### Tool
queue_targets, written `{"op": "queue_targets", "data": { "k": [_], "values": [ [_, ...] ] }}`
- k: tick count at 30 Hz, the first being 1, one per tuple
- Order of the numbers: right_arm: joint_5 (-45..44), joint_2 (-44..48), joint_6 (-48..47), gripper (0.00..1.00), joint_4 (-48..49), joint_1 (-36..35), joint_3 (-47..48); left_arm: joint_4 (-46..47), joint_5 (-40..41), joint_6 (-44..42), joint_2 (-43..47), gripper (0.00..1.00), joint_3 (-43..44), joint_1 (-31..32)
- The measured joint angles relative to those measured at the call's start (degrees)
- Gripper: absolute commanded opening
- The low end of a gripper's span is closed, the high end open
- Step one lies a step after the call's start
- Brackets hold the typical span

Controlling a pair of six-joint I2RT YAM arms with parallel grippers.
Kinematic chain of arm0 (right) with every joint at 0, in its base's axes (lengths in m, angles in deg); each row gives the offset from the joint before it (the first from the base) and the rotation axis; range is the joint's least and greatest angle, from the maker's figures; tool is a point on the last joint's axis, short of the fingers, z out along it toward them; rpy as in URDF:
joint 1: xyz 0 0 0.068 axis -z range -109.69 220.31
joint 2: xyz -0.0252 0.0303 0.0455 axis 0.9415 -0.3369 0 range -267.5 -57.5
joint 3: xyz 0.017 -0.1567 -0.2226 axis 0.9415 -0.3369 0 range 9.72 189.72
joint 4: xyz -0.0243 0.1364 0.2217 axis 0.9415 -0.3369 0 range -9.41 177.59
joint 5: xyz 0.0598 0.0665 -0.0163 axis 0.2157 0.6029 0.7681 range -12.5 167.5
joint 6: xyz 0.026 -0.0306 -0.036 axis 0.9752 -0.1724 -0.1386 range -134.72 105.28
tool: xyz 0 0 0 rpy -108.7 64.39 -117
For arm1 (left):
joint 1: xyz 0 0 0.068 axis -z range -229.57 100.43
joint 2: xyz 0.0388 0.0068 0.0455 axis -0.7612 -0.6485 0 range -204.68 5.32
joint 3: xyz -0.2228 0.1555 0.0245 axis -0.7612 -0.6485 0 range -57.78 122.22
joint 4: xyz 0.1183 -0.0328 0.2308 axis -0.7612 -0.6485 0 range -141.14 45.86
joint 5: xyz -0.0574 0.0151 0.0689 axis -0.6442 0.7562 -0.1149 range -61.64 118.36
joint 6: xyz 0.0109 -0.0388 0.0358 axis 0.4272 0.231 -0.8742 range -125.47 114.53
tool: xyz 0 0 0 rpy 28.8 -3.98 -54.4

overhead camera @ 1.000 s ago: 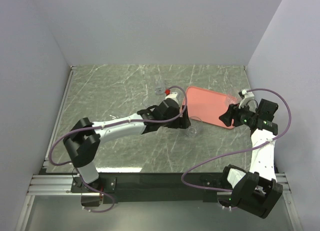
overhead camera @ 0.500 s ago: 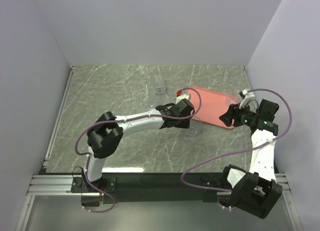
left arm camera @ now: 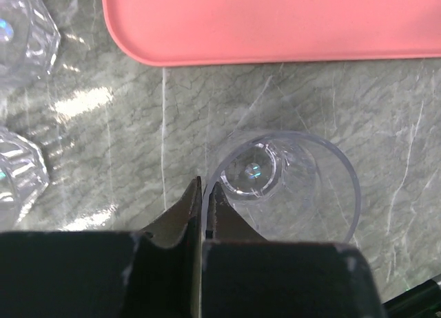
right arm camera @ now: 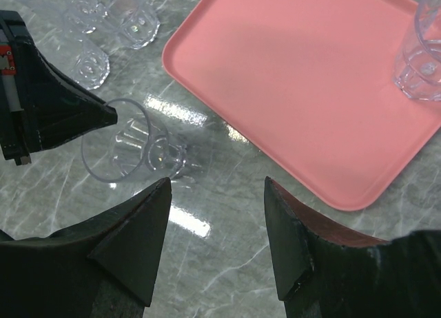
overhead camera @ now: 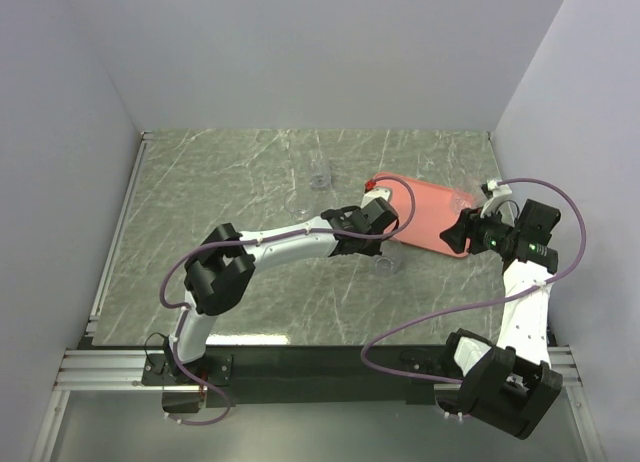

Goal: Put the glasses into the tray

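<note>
L gripper (left arm camera: 204, 191): fingers pressed together w/ barely a slit btwn them. The rim of a glass (left arm camera: 286, 187) runs right into that seam, so afaict it's pinched on the glass wall, one finger inside, one outside.
glass: clear tumbler on the table (overhead camera: 230, 182), just off the tray's edge, not touching it. Mouth faces the L wrist cam and the base shows thru it. Dead upright or a bit tipped? Can't tell.
tray (overhead camera: 425, 210): salmon pink, flat on the marble-look top, right of centre, sitting at an angle.
glass on tray (right arm camera: 422, 56): one tumbler standing near the tray's right end in the R wrist view, top cut off by the frame edge.
other glasses (right arm camera: 131, 18): small bunch on the table left of the tray, close to each other. Two of them also show at the left edge of the L wrist view.
lone glass (overhead camera: 320, 174): on its own further back on the table, well apart from the rest.
R gripper (right arm camera: 215, 187): fingers spread apart, bare table showing btwn them. Hangs over the table by the tray's near edge.
</note>
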Motion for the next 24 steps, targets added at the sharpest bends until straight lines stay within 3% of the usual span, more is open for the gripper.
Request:
{"op": "queue_targets", "data": {
  "k": [9,17,24],
  "values": [
    [0.39,0.02,-0.17,0.63,-0.20,0.50,0.00,-1.44,-1.31,-3.19,-0.66,0.00,8.44,-2.71],
    [1.31,0.33,-0.17,0.63,-0.37,0.94,0.00,-1.73,-2.23,-5.07,-7.93,0.00,21.29,-7.21],
    [2.29,0.39,-0.17,0.63,-0.42,1.11,0.00,-1.14,-3.87,-6.16,-13.18,0.00,24.20,-11.21]
  ]
}}
